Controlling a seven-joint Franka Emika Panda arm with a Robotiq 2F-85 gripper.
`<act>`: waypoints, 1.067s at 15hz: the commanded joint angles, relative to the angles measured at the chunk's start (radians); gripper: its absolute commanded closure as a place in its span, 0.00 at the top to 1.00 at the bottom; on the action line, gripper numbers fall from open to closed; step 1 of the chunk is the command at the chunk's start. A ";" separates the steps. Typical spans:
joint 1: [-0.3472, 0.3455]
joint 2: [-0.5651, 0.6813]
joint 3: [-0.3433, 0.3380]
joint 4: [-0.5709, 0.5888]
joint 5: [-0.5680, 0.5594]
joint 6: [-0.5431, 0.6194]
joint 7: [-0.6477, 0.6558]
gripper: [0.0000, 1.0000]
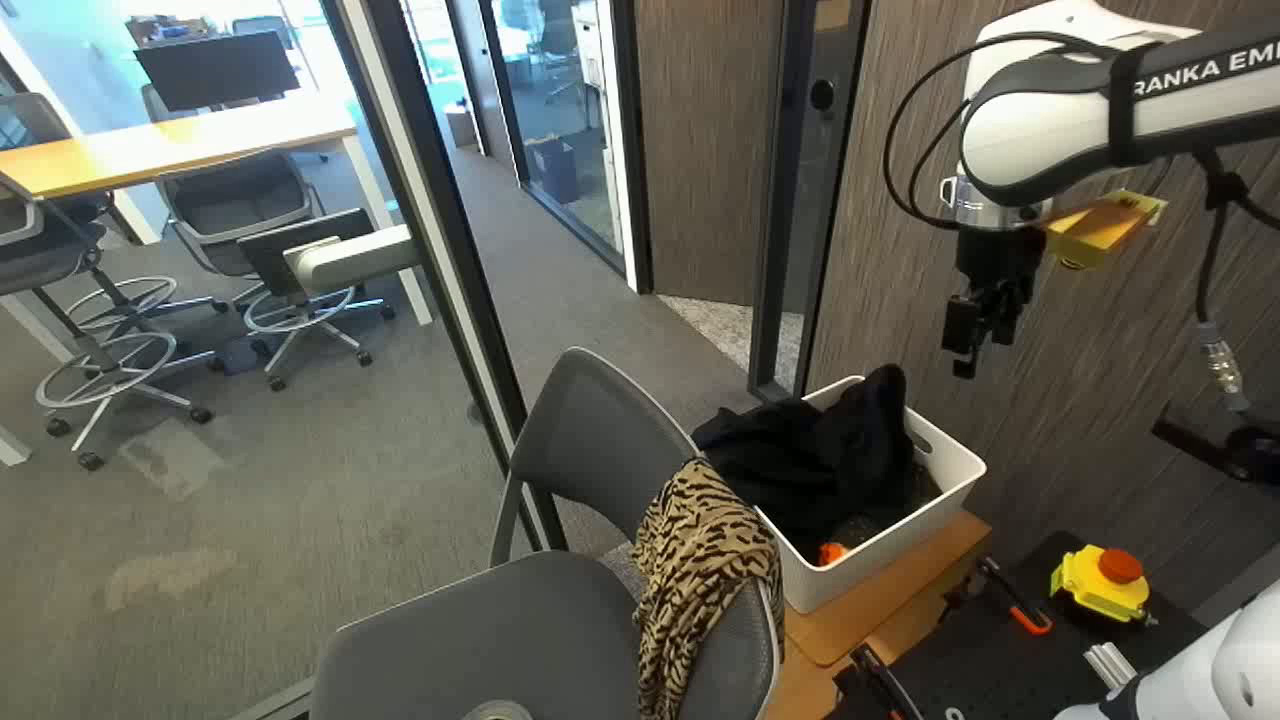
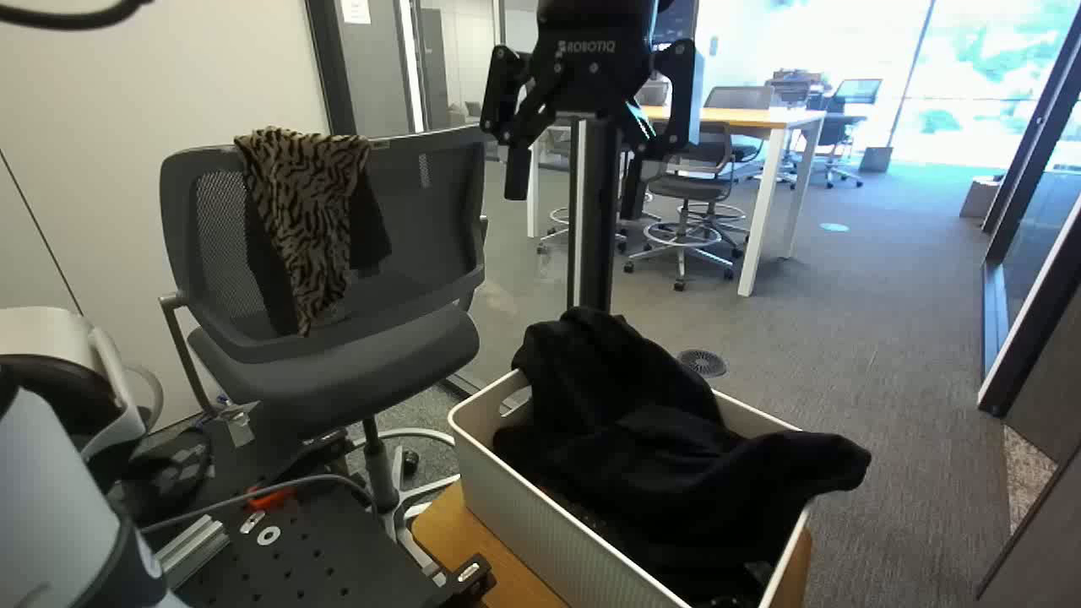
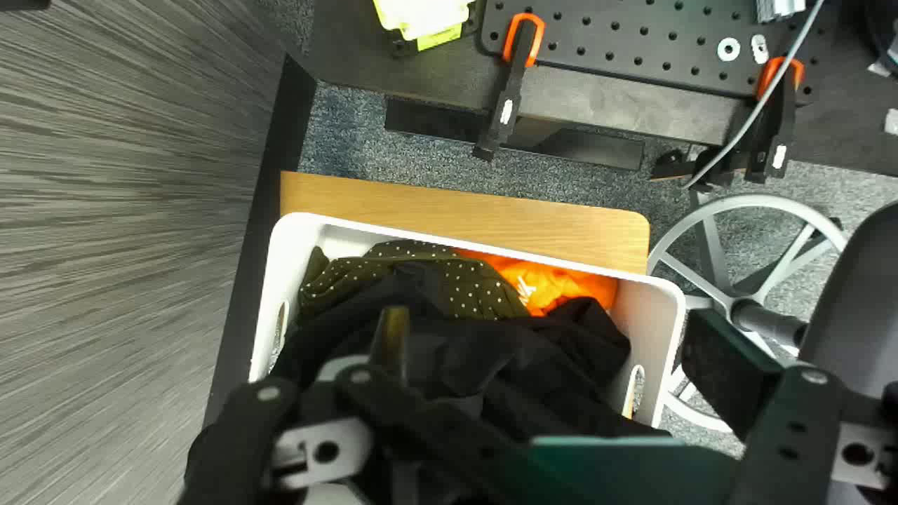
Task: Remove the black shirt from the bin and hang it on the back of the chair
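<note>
Exterior views, both: the claw (image 2: 574,187) points downward at the end of the white arm (image 1: 1040,130), higher than the bin (image 2: 524,515) and apart from it. The claw is released; in an exterior view its two fingers (image 2: 518,173) stand well apart. Wrist view: dark parts of the claw, somewhat blurred, cross the lower edge, with the bin beneath. The black shirt (image 2: 633,431) lies heaped inside the white bin, its outline lost in folds; part of it rises above the rim and part reaches out past it. Beside it, along one long wall of the bin, show a green cloth (image 3: 484,287) with white dots, partly covered by the shirt, and an orange cloth (image 3: 561,280). The bin rests on a wooden board (image 3: 477,203). Across a strip of carpet (image 3: 344,133) is the black worktable (image 3: 617,98), bearing two orange-and-black clamps (image 3: 515,77) at its edge and a yellow box (image 1: 1088,582) topped by a red button (image 1: 1120,566). Just beside the bin stands the grey chair (image 1: 510,610); a striped cloth (image 2: 308,211) in tan and black hangs over its back. Farther off, beyond a dark post (image 2: 601,219), stands a long table (image 1: 200,145) with a wooden top, wheeled chairs (image 1: 235,195) near it. Farthest, in an exterior view, are bright windows (image 2: 971,84).
</note>
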 commanded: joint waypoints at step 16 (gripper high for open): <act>-0.066 0.124 0.069 -0.004 -0.095 0.127 0.405 1.00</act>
